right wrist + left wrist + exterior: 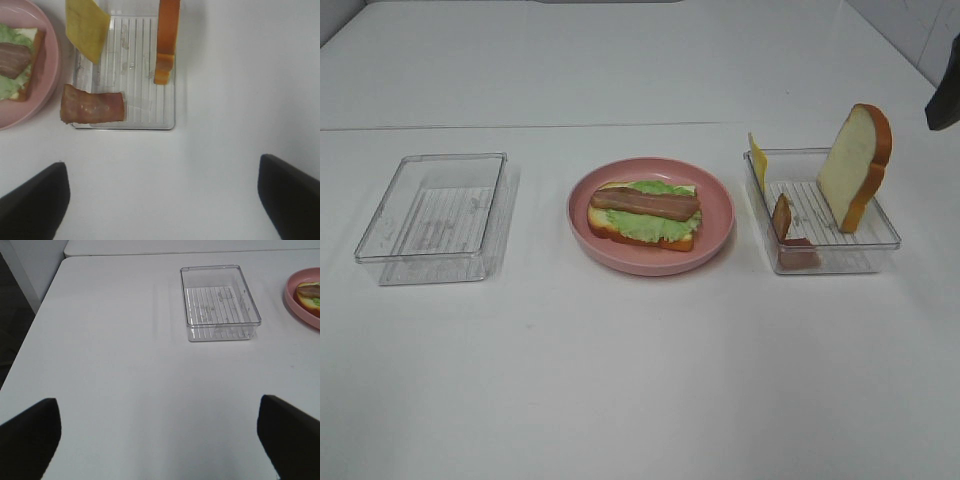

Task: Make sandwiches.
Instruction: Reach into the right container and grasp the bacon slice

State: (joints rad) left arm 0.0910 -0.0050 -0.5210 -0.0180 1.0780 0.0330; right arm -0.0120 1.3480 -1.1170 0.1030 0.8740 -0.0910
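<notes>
Overhead, the half-built sandwich (645,212) (bread, lettuce, bacon) sits on the pink plate (718,215) at centre, and the right tray (850,258) holds a bread slice (855,165) propped upright, a cheese square (757,156) leaning at its far-left corner and a bacon strip (783,216) near-left, probably stood so edges pinch easily. Left wrist: left gripper (160,440) spread wide, holding nothing, well apart from the left tray (220,332). Right wrist: right gripper (160,200) wide and empty, raised by the right tray, likely poised for the next layer.
</notes>
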